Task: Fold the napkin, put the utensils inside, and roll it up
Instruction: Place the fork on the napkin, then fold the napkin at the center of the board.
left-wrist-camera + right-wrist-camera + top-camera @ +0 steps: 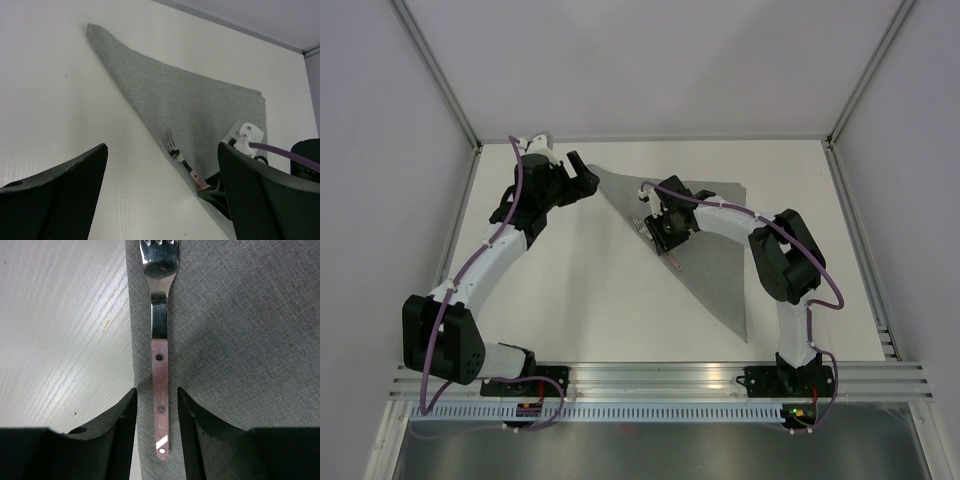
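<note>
Between the fingers of the right end effector [156, 395] lies one fork [160, 300], tines pointing away from it. The fork rests flat on the one napkin [240, 340], a folded triangle, just inside its long edge. The fingers stand narrowly parted, with a gap on each side of the handle, gripping nothing. Left of them is bare tabletop [60, 330]. The right arm bends at the elbow and reaches left over the napkin, wrist turned down. The left end effector [585, 172] gapes wide and empty beside the napkin's far corner, its arm stretched forward.
</note>
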Available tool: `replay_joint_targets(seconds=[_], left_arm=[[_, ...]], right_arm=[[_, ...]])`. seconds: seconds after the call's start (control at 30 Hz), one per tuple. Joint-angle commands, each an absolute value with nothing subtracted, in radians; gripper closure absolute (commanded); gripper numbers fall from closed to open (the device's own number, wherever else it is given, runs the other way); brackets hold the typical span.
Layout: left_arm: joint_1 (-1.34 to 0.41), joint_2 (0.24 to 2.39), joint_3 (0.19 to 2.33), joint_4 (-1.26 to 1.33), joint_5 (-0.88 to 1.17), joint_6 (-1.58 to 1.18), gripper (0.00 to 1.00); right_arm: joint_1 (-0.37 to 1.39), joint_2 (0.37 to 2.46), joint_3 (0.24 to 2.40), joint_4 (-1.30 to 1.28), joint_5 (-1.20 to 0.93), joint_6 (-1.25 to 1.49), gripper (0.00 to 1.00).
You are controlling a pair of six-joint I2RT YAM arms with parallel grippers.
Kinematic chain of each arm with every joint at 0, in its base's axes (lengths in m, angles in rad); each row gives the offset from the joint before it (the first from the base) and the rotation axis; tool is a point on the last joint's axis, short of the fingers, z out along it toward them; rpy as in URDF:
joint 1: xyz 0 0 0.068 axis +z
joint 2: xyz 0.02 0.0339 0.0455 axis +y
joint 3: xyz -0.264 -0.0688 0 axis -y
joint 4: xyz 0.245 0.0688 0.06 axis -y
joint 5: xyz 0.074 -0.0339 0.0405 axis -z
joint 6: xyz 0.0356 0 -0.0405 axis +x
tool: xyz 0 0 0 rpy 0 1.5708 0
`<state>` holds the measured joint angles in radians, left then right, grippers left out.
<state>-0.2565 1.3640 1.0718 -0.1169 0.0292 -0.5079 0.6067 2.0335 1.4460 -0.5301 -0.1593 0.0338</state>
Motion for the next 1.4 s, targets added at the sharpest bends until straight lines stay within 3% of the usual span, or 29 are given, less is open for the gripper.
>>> replay_joint_targets(seconds=[0.0,0.23,0.4,0.77,0.9,1.07,1.37], left_arm=[[-0.255,1.341,1.066,-0.081,0.023,-0.502,0.05],[-0.253,1.319,1.048,-0.022,0.081,-0.480,0.04],[-0.308,1.296,0.970,0.165,0.134,-0.436,0.05],[-0.679,1.289,0.781,0.394,0.071,-0.175,0.07],[-0.910,1.324,0.732,0.399,0.005,-0.082,0.07],[-1.133,1.411,0.730,0.402,-0.077,-0.054,0.07],[-1.363,1.666,0.860,0.377,-0.212,0.083,0.11]], right_arm=[[0.607,1.980,1.468,-0.540,-0.158,0.046,0.55],[0.598,1.910,1.580,-0.587,-0.164,0.031,0.47],[0.511,1.862,1.684,-0.623,-0.215,0.058,0.46],[0.129,1.712,1.684,-0.611,-0.353,0.112,0.45],[0.011,1.683,1.615,-0.578,-0.415,0.133,0.44],[-0.063,1.686,1.571,-0.561,-0.451,0.133,0.45],[-0.086,1.663,1.549,-0.549,-0.457,0.133,0.45]])
